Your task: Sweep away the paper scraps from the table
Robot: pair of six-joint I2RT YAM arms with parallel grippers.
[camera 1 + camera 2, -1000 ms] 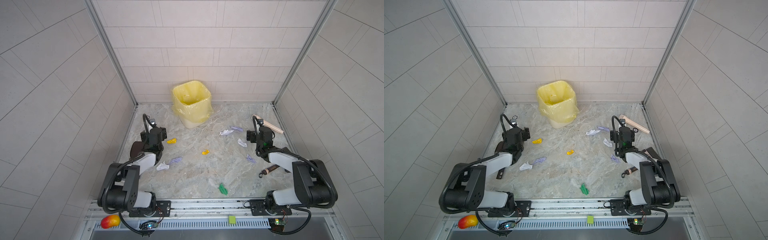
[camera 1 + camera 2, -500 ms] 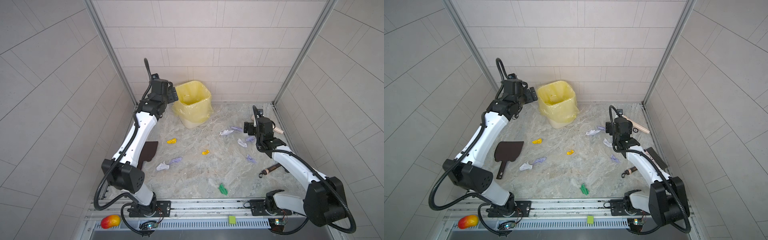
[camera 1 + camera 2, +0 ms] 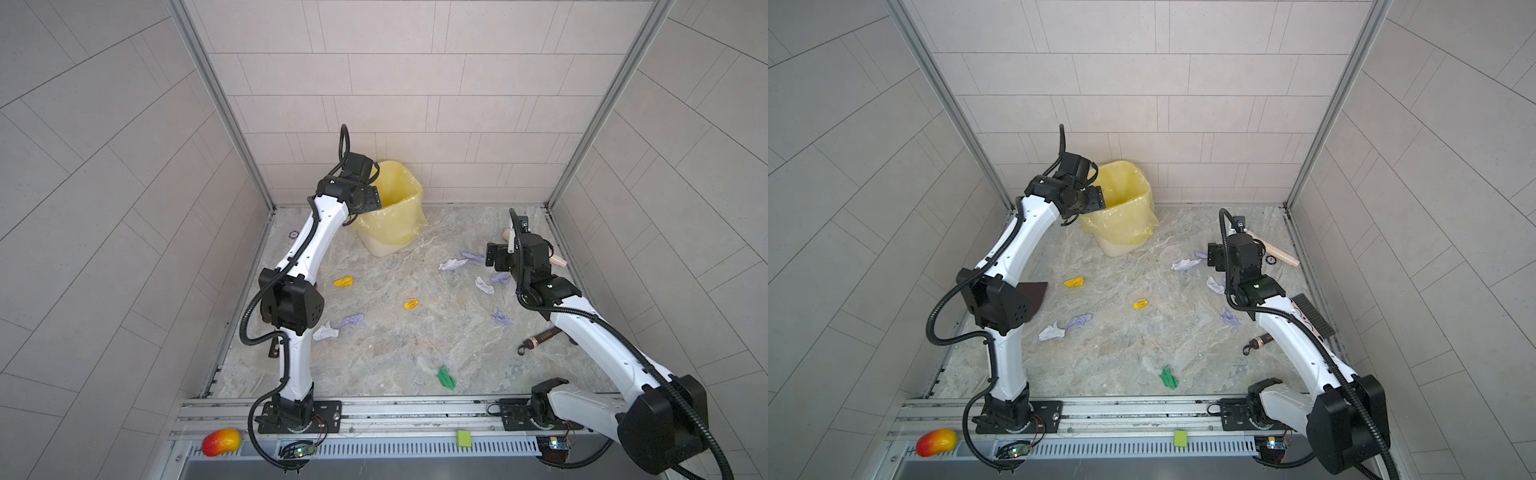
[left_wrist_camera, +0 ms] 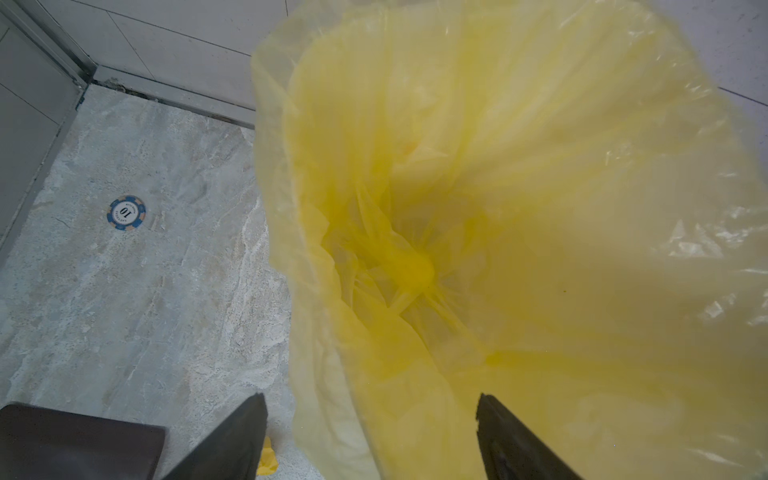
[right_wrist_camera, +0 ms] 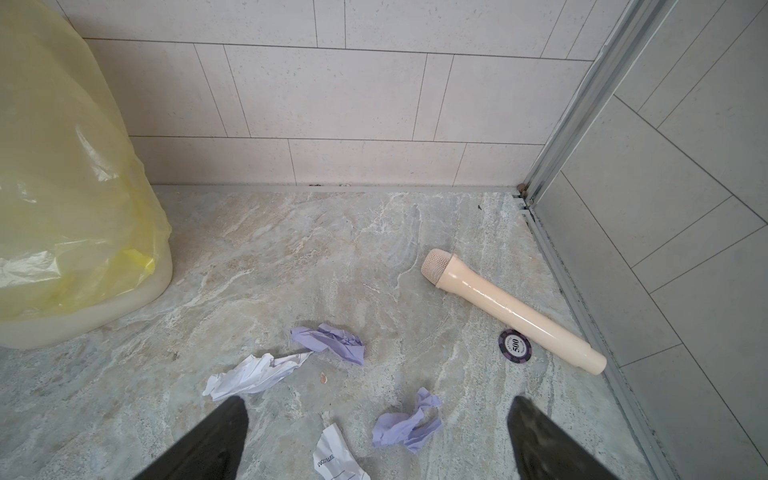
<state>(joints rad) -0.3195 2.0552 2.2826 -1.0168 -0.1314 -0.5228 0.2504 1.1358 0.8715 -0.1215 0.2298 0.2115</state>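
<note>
1. The front rail [image 3: 395,409] bounds the worktop [image 3: 374,353] by the arm bases. Outside it lie a mango toy [image 3: 221,442] and a green square [image 3: 464,439].
2. Just inside the rail a green scrap [image 3: 446,377] lies alone, between the two bases, with bare worktop all round it.
3. At the right edge the brush handle [image 3: 540,337] pokes out from under the right arm, and the brush head [image 3: 1312,316] sits near the side rail. At the left edge the dustpan [image 3: 1034,293] is mostly hidden behind the left elbow.
4. In the middle the scraps [image 3: 336,330] are spread out. A white and a lilac one touch near the left arm, two yellow ones lie beyond, and a lilac one lies toward the right arm. Bare lanes run between them.
5. The right gripper [image 5: 374,424] hangs above a lilac-and-white cluster, jaws wide apart and empty. Past it a cream tube [image 5: 511,309] slants toward the right rail, with a purple chip [image 5: 515,347] just beside it.
6. Farthest back, the bin [image 3: 395,224] stands near the back wall. The left gripper [image 4: 370,415] hovers over its near rim, jaws apart, holding nothing. A blue chip [image 4: 126,213] lies on bare worktop in the back left corner.
</note>
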